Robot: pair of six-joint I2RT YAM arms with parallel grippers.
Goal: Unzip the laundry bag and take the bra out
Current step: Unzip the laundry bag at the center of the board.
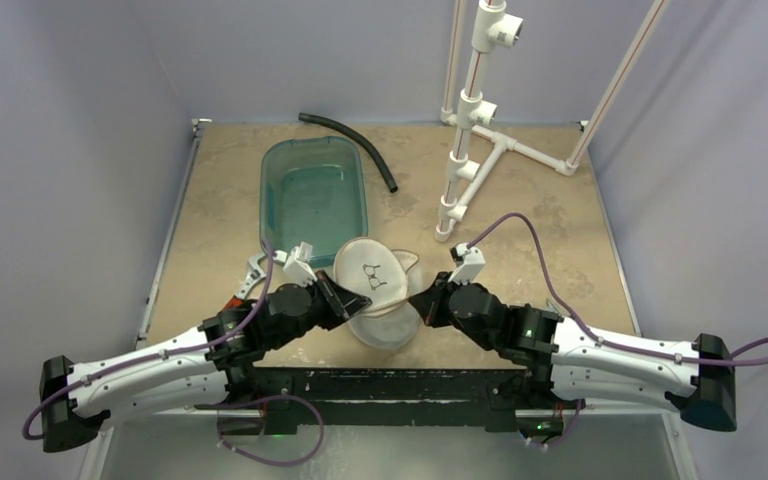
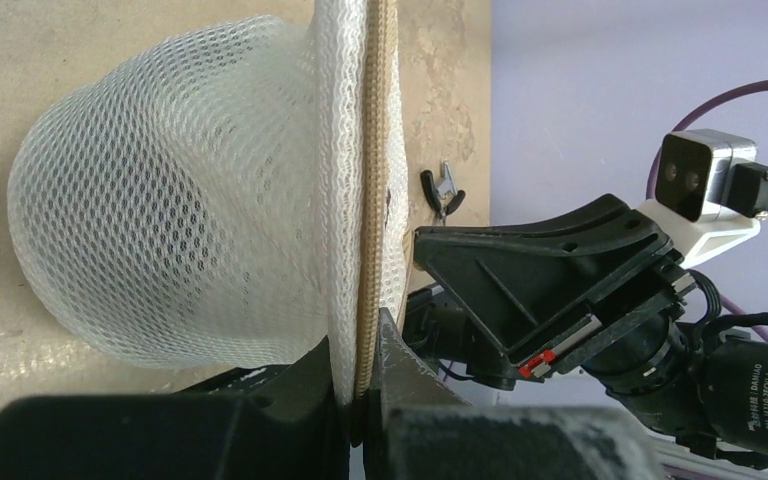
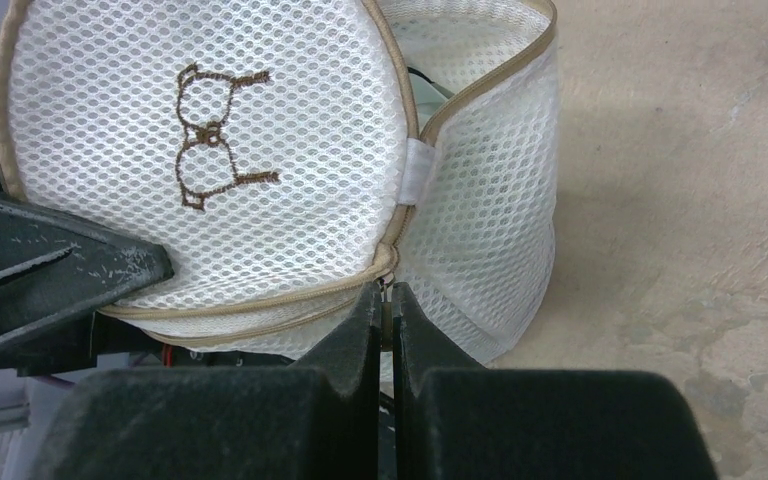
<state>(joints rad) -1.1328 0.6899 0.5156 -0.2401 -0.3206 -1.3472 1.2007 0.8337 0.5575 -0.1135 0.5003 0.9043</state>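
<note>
White mesh laundry bag (image 1: 375, 300) gapes partly unzipped; left tool (image 2: 360, 345) clamps its zip seam (image 2: 365, 200); right tool (image 3: 385, 300) pinches the zip pull (image 3: 388, 284).

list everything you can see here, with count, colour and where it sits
laundry bag: 1, white mesh with tan zip edge, near centre between both arms, lid partly unzipped
zip pull: 1, small, metallic, at the bag's seam
tub: 1, teal, behind the bag
hose: 1, black, curved, far side beside the tub
PVC pipe stand: 1, white, far right
small clip-like tool: 1, black and metal, on the table near the right arm
table: 1, tan
left gripper: 1, black, clamped on the bag's rim
right gripper: 1, black, pinching the zip pull
</note>
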